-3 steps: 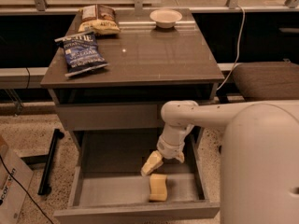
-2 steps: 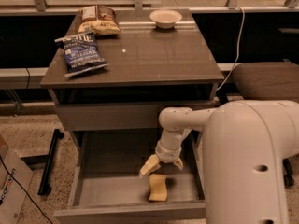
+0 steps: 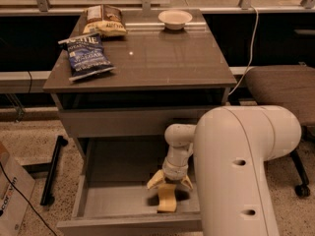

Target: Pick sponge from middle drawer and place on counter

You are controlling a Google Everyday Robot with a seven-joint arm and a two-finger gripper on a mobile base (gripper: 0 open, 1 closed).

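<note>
Presently, 1 sponge (image 3: 167, 199), pale yellow, is listed on the floor of the middle drawer (image 3: 110, 200), toward its front right. The drawer is pulled well out so that its contents can be reached from above. 1 gripper (image 3: 171, 183) is lowered into the drawer over the sponge's rear end. Its fingers (image 3: 156, 179) are spread to either side so that the block can be straddled, and no pinch is judged to be made yet. The arm (image 3: 241, 171) is bent steeply down from the right, and part of the drawer is hidden by it. On the counter surface (image 3: 167, 63), 2 chip bags (image 3: 87, 54) are kept along the left side and 1 bowl (image 3: 174, 18) at the back edge, so the centre and right are left for the placement. The step in hand is judged to be the closing on the sponge.
</note>
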